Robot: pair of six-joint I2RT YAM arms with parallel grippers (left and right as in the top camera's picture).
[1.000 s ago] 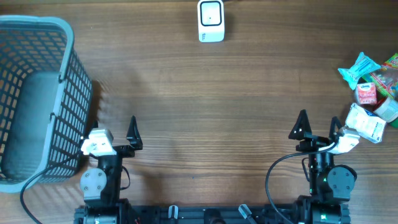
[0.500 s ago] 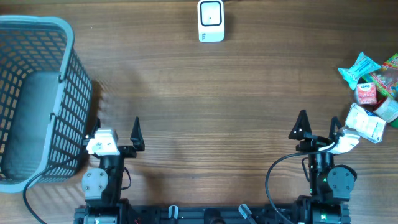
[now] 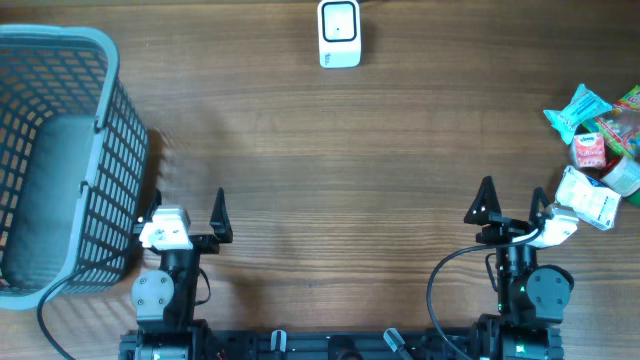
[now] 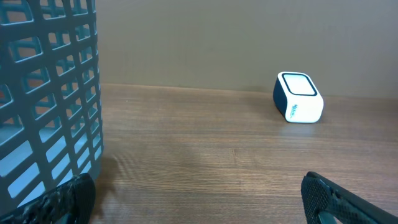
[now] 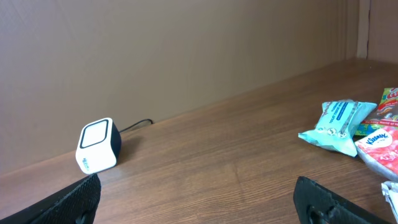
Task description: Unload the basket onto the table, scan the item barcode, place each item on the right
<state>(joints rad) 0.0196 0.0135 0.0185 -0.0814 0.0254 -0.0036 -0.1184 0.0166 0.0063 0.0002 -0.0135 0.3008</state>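
Currently both jaws stand wide and empty, packets [image 3: 590,203] just beside the right pair.

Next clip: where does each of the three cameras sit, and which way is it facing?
Overhead: above the table, looking straight down on the scanner, basket and packets; the left claw and right claw, both open, show near the bottom edge.
Left wrist: low over the table, facing the far wall, basket on its left, scanner ahead; its own fingertips in the bottom corners.
Right wrist: low, facing the scanner and packets; its own fingertips in the bottom corners.
Shared: both wrist views see the scanner.
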